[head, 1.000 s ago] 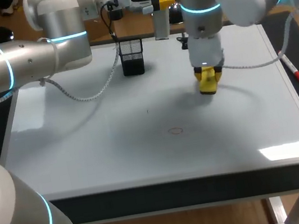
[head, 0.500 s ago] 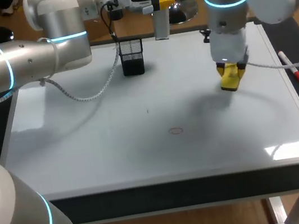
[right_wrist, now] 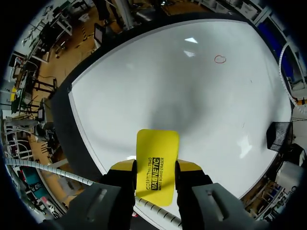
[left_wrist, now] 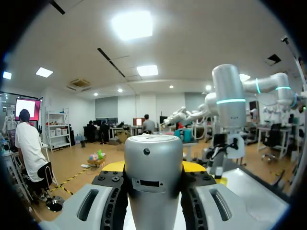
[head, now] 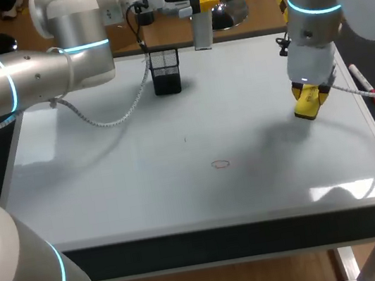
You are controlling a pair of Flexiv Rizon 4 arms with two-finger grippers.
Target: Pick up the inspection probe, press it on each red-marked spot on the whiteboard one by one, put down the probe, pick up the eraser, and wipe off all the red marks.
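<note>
Eraser (head: 307, 103), yellow, is clamped between both fingers of the right gripper (right_wrist: 156, 167), above the whiteboard (head: 109, 188) near its right edge. One red ring (head: 220, 164) lies at about eight o'clock from it, well apart; a good wipe needs the pad flat on that ring, pressed evenly. At the far edge the left gripper (head: 203, 2) grips the inspection probe (head: 202, 30). What the black mesh holder (head: 165, 72) at ten o'clock contains cannot be made out.

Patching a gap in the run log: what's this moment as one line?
right jaws: shut on eraser, over whiteboard right side | left jaws: shut on probe | red mark: unwiped
</note>
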